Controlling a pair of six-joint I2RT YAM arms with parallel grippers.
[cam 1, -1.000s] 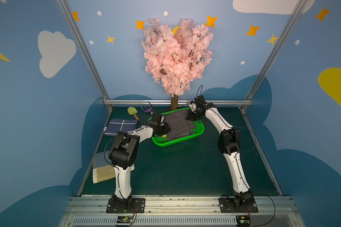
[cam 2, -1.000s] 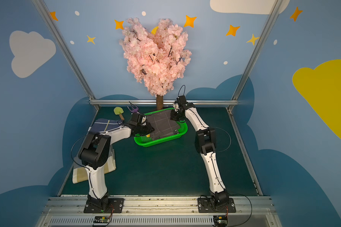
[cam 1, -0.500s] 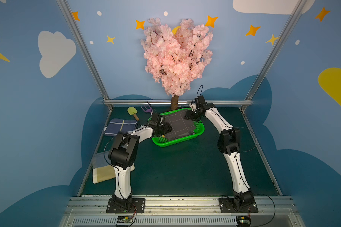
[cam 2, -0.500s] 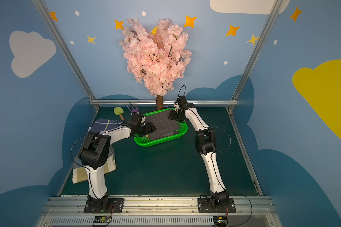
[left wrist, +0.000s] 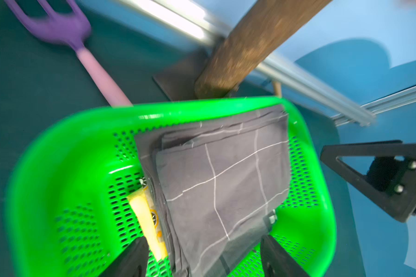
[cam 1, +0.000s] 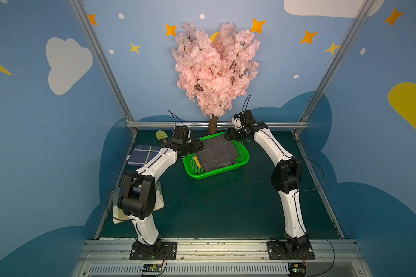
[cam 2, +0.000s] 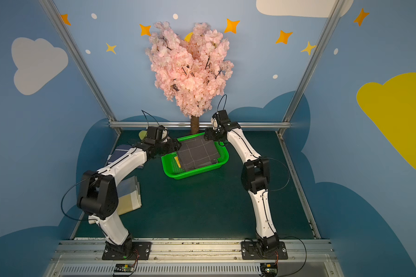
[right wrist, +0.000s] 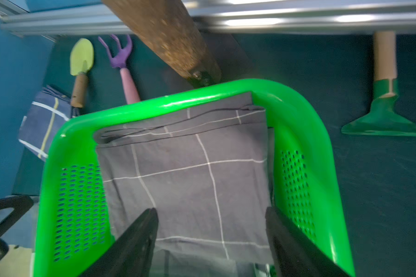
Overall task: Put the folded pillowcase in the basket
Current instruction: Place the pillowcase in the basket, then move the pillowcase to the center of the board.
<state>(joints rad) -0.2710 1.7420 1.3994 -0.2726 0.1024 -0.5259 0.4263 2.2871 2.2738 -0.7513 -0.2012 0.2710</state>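
The bright green basket (cam 1: 217,176) (cam 2: 193,176) (left wrist: 58,144) (right wrist: 202,96) stands at the back of the table, in front of the tree trunk. The folded pillowcase (cam 1: 216,153) (cam 2: 197,152) (left wrist: 226,179) (right wrist: 190,172), dark grey with a white grid, lies inside it, its far edge leaning on the rim. A yellow item (left wrist: 144,211) peeks out from under the cloth. My left gripper (cam 1: 197,146) (left wrist: 203,242) is open over the basket's left end. My right gripper (cam 1: 227,137) (right wrist: 210,212) is open over the far right corner. Neither holds the cloth.
A pink blossom tree (cam 1: 214,69) rises right behind the basket, its trunk (right wrist: 168,36) close to both wrists. A navy plaid cloth (cam 1: 142,156) and a pale folded cloth (cam 2: 130,194) lie at the left. A trowel (right wrist: 81,57), purple fork (right wrist: 121,57) and green scraper (right wrist: 384,115) lie near the back rail.
Both grippers have gone from shut to open and let go of the pillowcase, which now rests loose in the basket. The arms have both risen.
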